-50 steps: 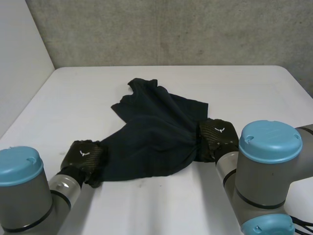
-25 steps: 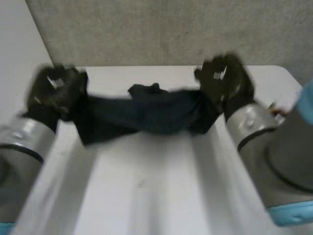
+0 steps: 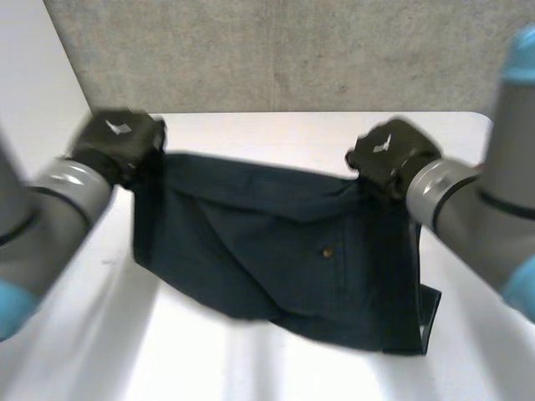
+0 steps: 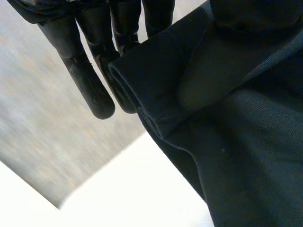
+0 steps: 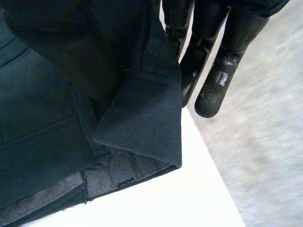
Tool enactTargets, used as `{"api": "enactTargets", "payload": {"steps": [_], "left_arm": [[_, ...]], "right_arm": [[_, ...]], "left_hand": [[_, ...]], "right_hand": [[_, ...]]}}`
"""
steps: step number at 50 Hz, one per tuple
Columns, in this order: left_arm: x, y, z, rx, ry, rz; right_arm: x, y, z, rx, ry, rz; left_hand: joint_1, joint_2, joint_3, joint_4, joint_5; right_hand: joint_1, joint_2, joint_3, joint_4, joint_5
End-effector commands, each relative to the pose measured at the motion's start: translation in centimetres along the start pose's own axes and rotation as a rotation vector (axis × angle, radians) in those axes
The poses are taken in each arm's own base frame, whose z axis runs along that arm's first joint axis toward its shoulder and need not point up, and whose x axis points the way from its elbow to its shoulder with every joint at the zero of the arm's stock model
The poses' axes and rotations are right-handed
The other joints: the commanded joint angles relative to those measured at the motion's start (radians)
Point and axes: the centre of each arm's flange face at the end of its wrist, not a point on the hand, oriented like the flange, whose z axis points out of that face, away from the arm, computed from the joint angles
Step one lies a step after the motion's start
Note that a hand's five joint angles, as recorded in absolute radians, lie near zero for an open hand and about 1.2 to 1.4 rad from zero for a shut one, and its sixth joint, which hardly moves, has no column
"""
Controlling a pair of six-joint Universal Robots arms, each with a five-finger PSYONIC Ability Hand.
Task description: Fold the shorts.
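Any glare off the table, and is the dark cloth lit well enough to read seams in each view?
Head view: no glare on the table; the shorts show seams and a button. Left wrist view: their folded edge is lit enough to follow. Right wrist view: weave and stitching are well lit.

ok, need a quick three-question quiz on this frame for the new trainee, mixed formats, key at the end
1. True or false: the shorts lie in a heap on the table, with neither hand touching them.
2. Where do the left hand and the right hand hold the shorts?
A) at opposite ends of the top edge, with the cloth spread between them
B) both at the middle
C) both on one leg hem
3. Fill in: the small round thing on the spread face of the shorts is a ___.
Key: 1 false; 2 A; 3 button.
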Motion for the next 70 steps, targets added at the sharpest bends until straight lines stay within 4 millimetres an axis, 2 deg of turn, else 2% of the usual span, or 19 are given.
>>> {"api": "enactTargets", "payload": {"steps": [1, 4, 7, 12, 13, 17, 22, 27, 31, 34, 39, 43, 47, 54, 57, 61, 63, 66, 70], "left_arm": [[2.6, 5.8, 6.9, -0.193, 0.065, 0.012], [2.5, 5.0, 8.5, -0.173, 0.044, 0.013], [1.6, 1.8, 10.3, -0.065, -0.016, 0.011], [-1.7, -6.7, 11.5, 0.270, -0.164, -0.020], [-2.8, -9.8, 11.1, 0.404, -0.214, -0.036], [-5.7, -16.9, 7.6, 0.695, -0.333, -0.069], [-7.6, -20.8, 3.5, 0.858, -0.396, -0.086], [-6.4, -18.4, 3.8, 0.775, -0.356, -0.081], [-5.1, -14.4, 4.8, 0.646, -0.316, -0.068], [-3.8, -10.4, 5.5, 0.524, -0.275, -0.056], [-1.0, -2.6, 6.3, 0.298, -0.196, -0.035], [1.5, 4.0, 7.2, 0.118, -0.131, -0.015], [3.4, 8.6, 7.0, -0.018, -0.080, 0.002], [4.4, 11.5, 5.1, -0.128, -0.037, 0.016], [4.1, 10.9, 3.7, -0.135, -0.033, 0.016], [3.8, 9.9, 1.9, -0.134, -0.022, 0.014], [3.5, 9.2, 0.9, -0.124, -0.024, 0.014], [3.2, 8.7, 0.1, -0.108, -0.030, 0.012], [3.4, 8.7, -0.4, -0.106, -0.011, 0.011]], "right_arm": [[-2.5, 3.0, 5.3, -0.026, -0.007, 0.018], [-2.1, 2.8, 7.0, 0.022, 0.059, 0.024], [-0.4, 1.4, 9.0, 0.122, 0.207, 0.032], [5.0, -3.9, 9.6, 0.394, 0.507, 0.063], [7.1, -6.2, 8.8, 0.508, 0.606, 0.070], [11.9, -11.3, 4.8, 0.773, 0.829, 0.092], [13.4, -13.4, 2.3, 0.884, 0.899, 0.097], [11.9, -12.7, 2.8, 0.834, 0.805, 0.076], [9.5, -10.2, 4.5, 0.718, 0.701, 0.070], [8.1, -8.3, 5.6, 0.649, 0.642, 0.071], [2.4, -2.4, 9.2, 0.480, 0.432, 0.088], [-1.9, 1.4, 10.5, 0.381, 0.272, 0.071], [-5.1, 4.7, 11.1, 0.277, 0.169, 0.069], [-6.7, 7.1, 9.6, 0.113, 0.045, 0.090], [-6.8, 7.2, 7.8, 0.044, -0.014, 0.115], [-6.3, 7.3, 6.0, -0.007, -0.045, 0.187], [-5.8, 7.8, 5.4, -0.024, -0.038, 0.254], [-5.4, 8.4, 4.7, -0.036, -0.026, 0.347], [-5.2, 9.2, 4.5, -0.045, -0.010, 0.440]], "left_hand": [[0.298, 0.204, 0.214, 0.196, 0.255], [0.298, 0.204, 0.214, 0.196, 0.255], [0.298, 0.204, 0.214, 0.196, 0.255], [0.298, 0.204, 0.214, 0.196, 0.255], [0.298, 0.204, 0.214, 0.196, 0.255], [0.298, 0.204, 0.214, 0.196, 0.255], [0.298, 0.204, 0.214, 0.196, 0.255], [0.298, 0.204, 0.214, 0.196, 0.255], [0.298, 0.204, 0.214, 0.196, 0.255], [0.298, 0.204, 0.214, 0.196, 0.255], [0.298, 0.204, 0.214, 0.196, 0.255], [0.298, 0.204, 0.214, 0.196, 0.255], [0.298, 0.204, 0.214, 0.196, 0.255], [0.298, 0.204, 0.214, 0.196, 0.255], [0.286, 0.193, 0.203, 0.184, 0.243], [-0.133, -0.226, -0.217, -0.235, -0.176], [-0.312, -0.405, -0.395, -0.413, -0.355], [-0.415, -0.509, -0.499, -0.517, -0.458], [-0.424, -0.518, -0.508, -0.526, -0.467]], "right_hand": [[0.412, 0.228, 0.227, 0.205, 0.239], [0.412, 0.228, 0.227, 0.205, 0.239], [0.412, 0.228, 0.227, 0.205, 0.239], [0.412, 0.228, 0.227, 0.205, 0.239], [0.412, 0.228, 0.227, 0.205, 0.239], [0.412, 0.228, 0.227, 0.205, 0.239], [0.412, 0.228, 0.227, 0.205, 0.239], [0.412, 0.228, 0.227, 0.205, 0.239], [0.412, 0.228, 0.227, 0.205, 0.239], [0.412, 0.228, 0.227, 0.205, 0.239], [0.412, 0.228, 0.227, 0.205, 0.239], [0.412, 0.228, 0.227, 0.205, 0.239], [0.412, 0.228, 0.227, 0.205, 0.239], [0.412, 0.228, 0.227, 0.205, 0.239], [0.412, 0.228, 0.227, 0.205, 0.239], [0.389, 0.206, 0.205, 0.182, 0.217], [0.144, -0.040, -0.041, -0.063, -0.029], [-0.104, -0.287, -0.288, -0.311, -0.276], [-0.104, -0.288, -0.288, -0.311, -0.277]]}}
